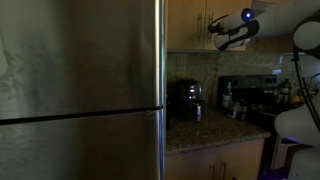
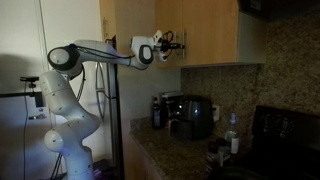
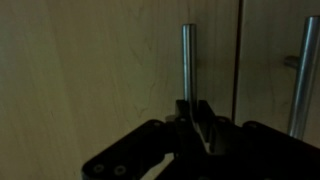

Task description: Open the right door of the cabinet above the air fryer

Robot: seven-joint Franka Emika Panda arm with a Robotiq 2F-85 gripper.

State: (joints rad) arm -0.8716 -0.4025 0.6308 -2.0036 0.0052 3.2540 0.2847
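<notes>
The honey-brown cabinet [image 1: 188, 25] hangs above the squat black air fryer [image 1: 186, 100] [image 2: 193, 116] on the counter. My gripper [image 2: 176, 45] [image 1: 214, 32] is pressed up to the front of the right door [image 2: 210, 35], at its handle edge. In the wrist view the gripper [image 3: 192, 106] is shut on a slim vertical metal bar handle [image 3: 187, 55]; its dark fingers [image 3: 201, 112] clamp the bar's lower part. The door panel [image 3: 90, 70] lies flat and closed. Beyond the seam stands the twin door's handle [image 3: 300, 75].
A big steel fridge [image 1: 80, 90] fills the space beside the cabinet. A black-and-silver machine [image 1: 236, 96] and bottles [image 2: 232, 135] stand on the granite counter [image 1: 205, 130]. The white arm [image 2: 100, 50] reaches in from its base [image 2: 65, 130] beside the counter.
</notes>
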